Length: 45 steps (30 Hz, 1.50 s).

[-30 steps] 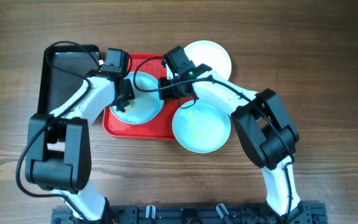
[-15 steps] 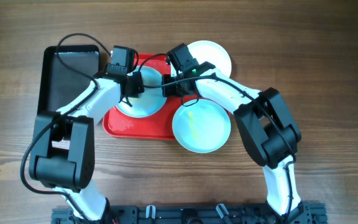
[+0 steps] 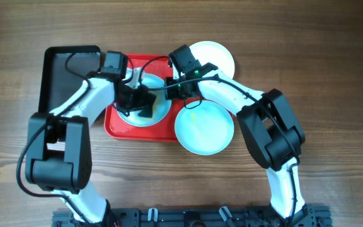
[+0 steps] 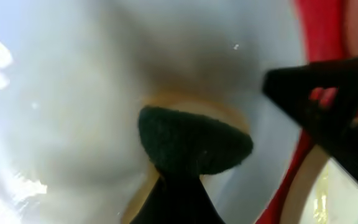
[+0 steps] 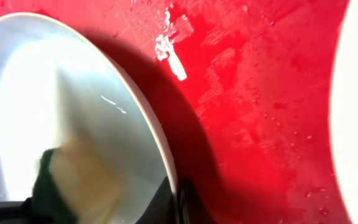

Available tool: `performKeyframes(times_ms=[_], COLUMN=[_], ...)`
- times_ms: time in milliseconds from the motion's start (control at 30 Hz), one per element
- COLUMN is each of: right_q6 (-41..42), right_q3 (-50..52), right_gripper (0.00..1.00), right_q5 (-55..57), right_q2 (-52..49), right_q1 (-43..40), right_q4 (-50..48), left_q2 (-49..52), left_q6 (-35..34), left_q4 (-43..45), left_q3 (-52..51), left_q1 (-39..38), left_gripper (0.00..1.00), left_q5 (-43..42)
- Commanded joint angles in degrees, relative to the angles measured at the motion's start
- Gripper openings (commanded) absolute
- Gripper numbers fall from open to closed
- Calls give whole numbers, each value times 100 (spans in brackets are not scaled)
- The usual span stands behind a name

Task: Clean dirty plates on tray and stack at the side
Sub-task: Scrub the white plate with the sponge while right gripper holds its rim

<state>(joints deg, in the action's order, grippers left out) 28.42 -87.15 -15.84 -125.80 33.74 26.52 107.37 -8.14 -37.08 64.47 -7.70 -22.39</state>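
A white plate [image 3: 149,112] lies on the red tray [image 3: 121,125]. My left gripper [image 3: 142,101] is shut on a green and yellow sponge [image 4: 191,146] and presses it onto the inside of that plate [image 4: 73,112]. My right gripper [image 3: 173,89] is shut on the plate's right rim [image 5: 157,134], its jaws [image 5: 178,200] clamped either side of the rim. The sponge also shows in the right wrist view [image 5: 51,186]. A pale aqua plate [image 3: 204,129] lies at the tray's front right corner. A white plate [image 3: 216,55] lies on the tray's back right corner.
A black rectangular tray [image 3: 68,72] lies left of the red tray, under the left arm. The red tray's wet floor [image 5: 260,93] shows beside the held plate. Bare wooden table [image 3: 333,75] surrounds everything.
My left gripper has swept the sponge across the plate, from its left side round the back to the middle. The right gripper and the plate have stayed put.
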Motion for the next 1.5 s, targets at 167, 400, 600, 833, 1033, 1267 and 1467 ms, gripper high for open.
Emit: performKeyframes(times_ms=[167,400,600,833,1033,1267,1467], right_q6=[17,28,24,26,22,24,20], right_q3=[-50,-50,-50,-50,-50,-50,-50], right_gripper=[4,4,4,4,4,4,4], right_q5=[33,35,35,35,35,33,35], right_q2=[-118,-118,-118,-118,-118,-118,-118], right_q1=[37,42,42,42,42,42,42], right_q4=[31,74,79,90,92,92,98], left_q2=[170,170,170,170,170,170,170], left_q6=[-1257,-1377,-1296,-442,-409,-404,-649], left_q4=[-680,190,1045,1488,1071,605,1611], left_q3=[2,85,85,85,85,85,85], left_q1=[533,415,59,-389,-483,-358,-138], left_gripper=[4,4,4,4,4,4,4], left_q5=[3067,3316,3091,1290,50,-7,667])
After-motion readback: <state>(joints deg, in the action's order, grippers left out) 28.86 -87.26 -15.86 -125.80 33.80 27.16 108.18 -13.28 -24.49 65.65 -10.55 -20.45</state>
